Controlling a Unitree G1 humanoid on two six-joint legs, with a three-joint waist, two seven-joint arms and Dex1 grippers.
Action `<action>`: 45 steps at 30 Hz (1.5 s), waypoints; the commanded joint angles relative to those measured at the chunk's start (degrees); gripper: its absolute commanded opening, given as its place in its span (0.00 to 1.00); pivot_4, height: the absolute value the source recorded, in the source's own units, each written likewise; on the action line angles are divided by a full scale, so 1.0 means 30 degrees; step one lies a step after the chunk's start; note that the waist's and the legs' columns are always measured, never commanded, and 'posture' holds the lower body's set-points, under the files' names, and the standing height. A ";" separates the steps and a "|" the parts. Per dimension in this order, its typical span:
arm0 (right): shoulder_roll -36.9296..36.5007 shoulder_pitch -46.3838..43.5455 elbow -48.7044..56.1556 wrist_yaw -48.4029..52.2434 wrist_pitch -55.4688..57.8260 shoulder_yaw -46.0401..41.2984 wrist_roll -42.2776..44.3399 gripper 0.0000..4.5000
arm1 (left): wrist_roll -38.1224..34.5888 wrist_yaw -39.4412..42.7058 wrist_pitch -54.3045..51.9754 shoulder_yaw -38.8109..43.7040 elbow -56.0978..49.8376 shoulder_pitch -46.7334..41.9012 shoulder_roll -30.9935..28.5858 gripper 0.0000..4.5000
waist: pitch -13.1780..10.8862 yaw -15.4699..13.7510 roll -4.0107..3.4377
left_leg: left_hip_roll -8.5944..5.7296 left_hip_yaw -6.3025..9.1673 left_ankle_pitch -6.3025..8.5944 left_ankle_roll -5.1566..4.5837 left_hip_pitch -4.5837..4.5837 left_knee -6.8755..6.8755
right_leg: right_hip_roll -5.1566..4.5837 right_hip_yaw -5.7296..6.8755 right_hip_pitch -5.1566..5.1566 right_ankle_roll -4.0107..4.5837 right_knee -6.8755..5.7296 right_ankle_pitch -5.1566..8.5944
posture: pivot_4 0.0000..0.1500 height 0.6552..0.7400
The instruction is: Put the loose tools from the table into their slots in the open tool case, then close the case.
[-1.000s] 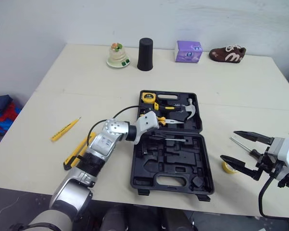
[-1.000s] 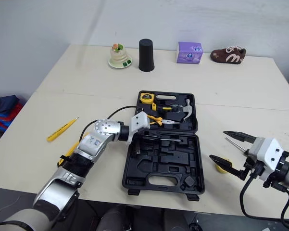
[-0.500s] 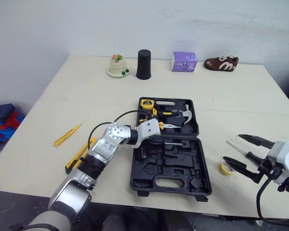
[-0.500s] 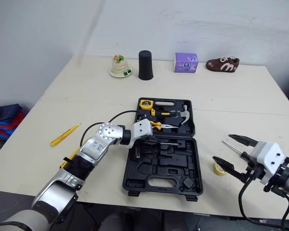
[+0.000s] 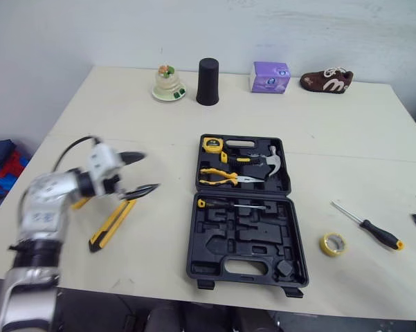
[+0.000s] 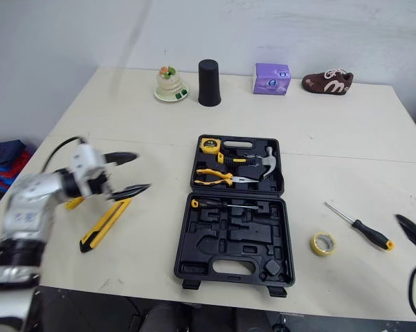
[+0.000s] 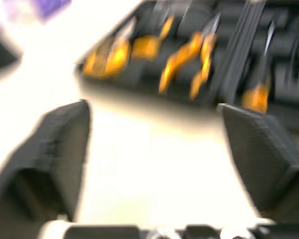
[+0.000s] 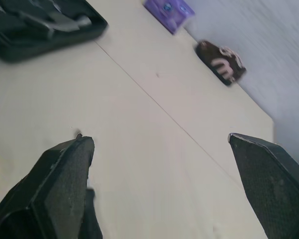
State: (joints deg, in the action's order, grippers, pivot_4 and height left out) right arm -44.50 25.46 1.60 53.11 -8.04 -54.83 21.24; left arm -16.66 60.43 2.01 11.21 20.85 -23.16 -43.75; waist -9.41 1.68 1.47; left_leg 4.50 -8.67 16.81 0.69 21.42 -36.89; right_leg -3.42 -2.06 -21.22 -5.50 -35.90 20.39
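Note:
The black tool case (image 5: pixel 247 238) lies open in the middle of the table. Its far half holds a tape measure (image 5: pixel 212 144), a hammer (image 5: pixel 271 158) and yellow-handled pliers (image 5: pixel 225 177); a thin screwdriver (image 5: pixel 232 205) lies in the near half. My left gripper (image 5: pixel 150 171) hangs open and holds nothing, left of the case, above a yellow-and-black utility knife (image 5: pixel 111 223). A black-and-yellow screwdriver (image 5: pixel 370 226) and a yellow tape roll (image 5: pixel 332 243) lie on the table right of the case. My right gripper (image 8: pixel 159 142) is open at the table's right edge.
Along the far edge stand a small figurine on a plate (image 5: pixel 169 83), a black cup (image 5: pixel 208 81), a purple box (image 5: pixel 269 76) and a brown shoe (image 5: pixel 327 80). A yellow tool (image 5: pixel 79 203) lies partly hidden behind my left arm.
My left gripper has let go of the screwdriver in the case, opened and swung left over the utility knife. My right arm has drawn back toward the right edge.

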 commanded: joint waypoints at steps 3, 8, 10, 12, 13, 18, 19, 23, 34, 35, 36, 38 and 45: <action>0.1189 0.2092 -0.3560 -0.1928 -0.2101 -0.3115 -0.0749 1.00 | -0.0328 -0.2202 0.2233 0.5839 0.4725 0.3175 -0.3503 0.99 | -0.0029 0.0060 0.0037 | 0.0037 0.0002 0.0084 0.0020 0.0013 0.0024 | -0.0008 -0.0001 -0.0034 0.0070 -0.0014 0.0038 | 1.00 1.00; 0.1812 0.3597 -0.6166 -0.3426 -0.2814 -0.4168 -0.0700 1.00 | -0.0443 -0.4461 0.2974 0.8669 0.8065 0.5484 -0.4807 0.99 | -0.0019 0.0070 0.0028 | 0.0000 -0.0018 0.0181 0.0021 -0.0094 0.0189 | -0.0118 -0.0006 0.0006 0.0137 0.0007 0.0071 | 1.00 1.00; 0.2178 0.4235 -0.6937 -0.4016 -0.3051 -0.4415 -0.0606 1.00 | -0.0403 -0.5354 0.3191 0.9561 0.9288 0.6332 -0.5179 0.99 | -0.0014 0.0114 0.0036 | -0.0003 -0.0016 0.0141 0.0034 -0.0098 0.0241 | -0.0157 -0.0017 -0.0006 0.0143 -0.0010 0.0074 | 1.00 1.00; 0.2515 0.4756 -0.7412 -0.4393 -0.3358 -0.4460 -0.0498 1.00 | -0.0316 -0.5807 0.3608 1.0008 1.0092 0.7188 -0.5354 0.99 | 0.0000 0.0126 0.0054 | 0.0006 0.0032 0.0096 0.0092 -0.0098 0.0316 | -0.0167 0.0005 -0.0034 0.0191 -0.0023 0.0100 | 1.00 1.00; 0.2763 0.4981 -0.7495 -0.4583 -0.3440 -0.4459 -0.0393 1.00 | -0.0467 -0.5880 0.3730 1.0310 1.0350 0.7609 -0.5315 0.99 | 0.0011 0.0146 0.0055 | 0.0012 0.0050 0.0082 0.0118 -0.0099 0.0343 | -0.0167 0.0018 -0.0038 0.0208 -0.0026 0.0109 | 1.00 1.00; 0.2940 0.4971 -0.7174 -0.5113 -0.3441 -0.4002 0.0037 1.00 | -0.1060 -0.5207 0.4230 1.0626 1.0273 0.7905 -0.4946 0.99 | 0.0039 0.0291 0.0045 | 0.0012 0.0061 0.0024 0.0177 -0.0109 0.0442 | -0.0186 0.0058 -0.0052 0.0243 -0.0035 0.0127 | 1.00 1.00; 0.2829 0.4664 -0.6990 -0.5147 -0.3276 -0.3820 0.0201 1.00 | -0.1293 -0.4759 0.4318 1.0546 1.0051 0.7714 -0.4761 0.99 | 0.0045 0.0357 0.0044 | 0.0012 0.0058 0.0015 0.0184 -0.0110 0.0444 | -0.0202 0.0070 -0.0045 0.0243 -0.0036 0.0126 | 1.00 1.00; 0.2421 0.3486 -0.6626 -0.5307 -0.3158 -0.2876 0.0257 1.00 | -0.2196 -0.2400 0.4967 0.9781 0.8505 0.6696 -0.3912 0.99 | 0.0080 0.0574 0.0051 | 0.0004 0.0035 -0.0016 0.0171 -0.0116 0.0443 | -0.0241 0.0112 0.0002 0.0248 -0.0031 0.0122 | 1.00 1.00; -0.1365 0.2265 -0.1471 0.0822 0.3898 0.0734 0.4360 1.00 | -0.4816 0.3147 -0.0815 0.3749 -0.4417 0.6580 -0.2726 0.99 | 0.0059 0.0546 -0.0004 | 0.0024 -0.0030 -0.0121 0.0033 -0.0103 0.0425 | -0.0125 0.0058 0.0027 0.0151 -0.0014 0.0063 | 1.00 1.00; -0.1869 0.2009 -0.1522 0.1279 0.4437 0.1001 0.4476 1.00 | -0.5193 0.3086 -0.1654 0.3433 -0.5638 0.6683 -0.2704 0.99 | 0.0058 0.0527 -0.0003 | 0.0042 -0.0040 -0.0114 0.0042 -0.0095 0.0420 | -0.0084 0.0039 0.0022 0.0149 0.0008 0.0063 | 1.00 1.00; -0.2186 0.1810 -0.1562 0.1582 0.4849 0.1158 0.4545 1.00 | -0.5432 0.3038 -0.2245 0.3261 -0.6469 0.6754 -0.2684 0.99 | 0.0050 0.0507 0.0011 | 0.0046 -0.0037 -0.0113 0.0042 -0.0090 0.0419 | -0.0076 0.0041 0.0023 0.0148 0.0010 0.0063 | 1.00 1.00; -0.3633 0.1404 -0.2574 0.3429 0.4845 0.2434 0.3616 1.00 | -0.6249 0.2579 -0.3958 0.2113 -0.9300 0.6550 -0.2361 0.99 | 0.0038 0.0490 0.0025 | 0.0077 -0.0031 -0.0102 0.0064 -0.0075 0.0383 | -0.0036 0.0041 0.0009 0.0148 0.0010 0.0064 | 1.00 1.00; -0.6990 -0.3659 -0.8592 0.6789 0.3400 0.8087 0.0349 1.00 | -0.9236 0.0149 -0.9683 -0.1293 -1.5759 0.4751 -0.1337 0.99 | -0.0049 0.0499 -0.0009 | 0.0043 -0.0029 -0.0126 0.0038 -0.0108 0.0195 | -0.0025 0.0013 0.0135 0.0050 0.0014 0.0009 | 1.00 1.00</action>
State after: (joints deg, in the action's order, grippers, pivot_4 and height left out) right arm -64.53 16.27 -20.52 71.43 4.54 -32.62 24.15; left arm -41.53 62.64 -23.77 8.06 -22.92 -7.65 -47.76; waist -9.56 3.18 1.44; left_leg 4.58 -8.74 16.39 0.78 21.07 -36.33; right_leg -3.49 -2.03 -20.78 -5.39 -35.87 20.39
